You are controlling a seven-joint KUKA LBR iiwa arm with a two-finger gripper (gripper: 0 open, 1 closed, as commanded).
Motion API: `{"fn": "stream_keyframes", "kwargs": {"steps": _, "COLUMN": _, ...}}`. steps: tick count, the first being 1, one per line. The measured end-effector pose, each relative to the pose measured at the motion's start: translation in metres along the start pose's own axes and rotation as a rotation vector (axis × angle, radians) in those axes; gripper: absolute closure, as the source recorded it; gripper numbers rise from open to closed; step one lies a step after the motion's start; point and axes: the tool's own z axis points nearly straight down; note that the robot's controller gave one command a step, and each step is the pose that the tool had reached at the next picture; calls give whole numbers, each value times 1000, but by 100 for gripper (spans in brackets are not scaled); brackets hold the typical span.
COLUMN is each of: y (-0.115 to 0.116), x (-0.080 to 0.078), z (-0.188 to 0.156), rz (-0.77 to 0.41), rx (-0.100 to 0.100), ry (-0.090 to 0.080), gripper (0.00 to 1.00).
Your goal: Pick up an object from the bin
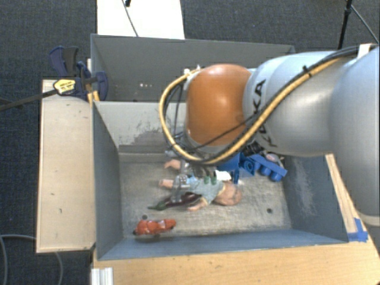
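My pincer (193, 180) low in middle of bin (108, 177), under orange cover (217, 103), just over small doll (222, 195) in pale green dress. Wide or narrow: I cannot tell. Dark toy figure (173, 202) touches doll at view's left. Red toy (155, 225) near front wall. Blue plastic piece (264, 166) beside doll, at view's right.

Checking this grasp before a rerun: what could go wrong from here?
1. The gripper is low over a heap where a doll and a dark toy lie touching; it might catch both, or slip off.
2. The blue plastic toy lies right beside, partly under the arm, and could get knocked.
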Motion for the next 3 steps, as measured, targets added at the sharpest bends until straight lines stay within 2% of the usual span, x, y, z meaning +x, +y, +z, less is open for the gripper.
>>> {"fn": "stream_keyframes", "kwargs": {"steps": 1, "y": -21, "x": 34, "z": 91, "rz": -135, "rx": 1, "ry": 8, "gripper": 100}}
{"fn": "stream_keyframes", "kwargs": {"steps": 2, "y": -21, "x": 34, "z": 91, "rz": -133, "rx": 1, "ry": 9, "gripper": 100}}
{"fn": "stream_keyframes", "kwargs": {"steps": 3, "y": -11, "x": 23, "z": -47, "rz": -143, "rx": 1, "ry": 9, "gripper": 100}}
